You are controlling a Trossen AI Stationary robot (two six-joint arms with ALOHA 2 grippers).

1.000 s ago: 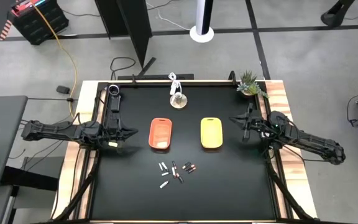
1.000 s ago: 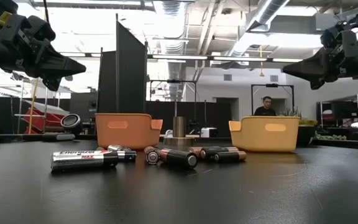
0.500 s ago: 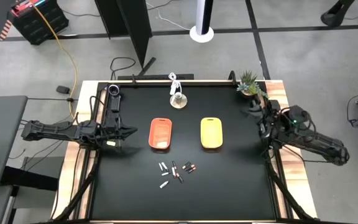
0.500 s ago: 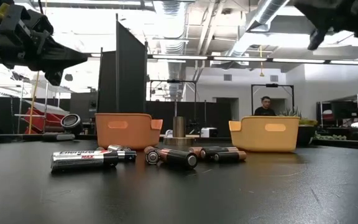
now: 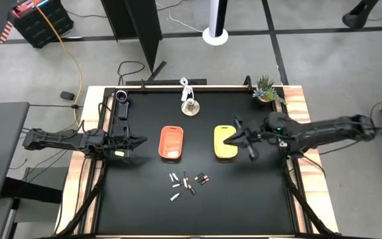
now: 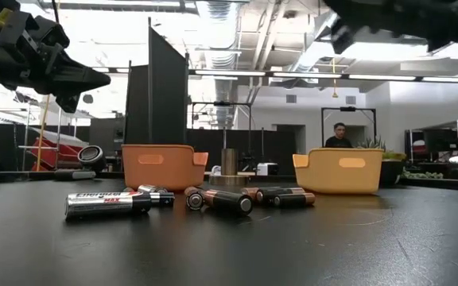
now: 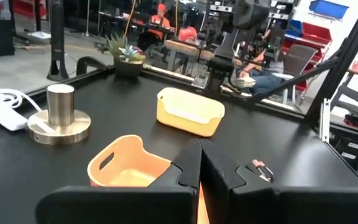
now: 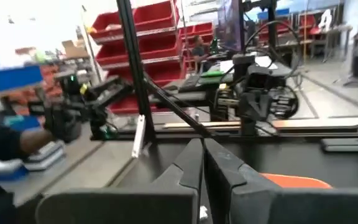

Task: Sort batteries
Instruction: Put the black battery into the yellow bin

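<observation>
Several small batteries point(image 5: 188, 182) lie loose on the black table near its near edge, some silvery, some dark with coppery ends; the low view shows them lying on their sides point(image 6: 213, 199). The orange tray point(image 5: 172, 143) and the yellow tray point(image 5: 225, 141) stand side by side beyond them. My left gripper point(image 5: 141, 140) hovers shut, left of the orange tray point(image 7: 126, 163). My right gripper point(image 5: 227, 140) is shut and stretched out above the yellow tray, high over the table point(image 6: 348, 20). Neither gripper holds anything.
A metal cylinder on a round base point(image 5: 190, 106) and a white cable stand near the far edge, with a small potted plant point(image 5: 266, 88) at the far right corner. A round black device point(image 5: 121, 97) sits at the far left. A person point(image 6: 340, 137) is in the room behind.
My right arm first pulled back toward the table's right edge and turned, then swung out toward the table's middle, ending above the yellow tray. The batteries and trays have not moved.
</observation>
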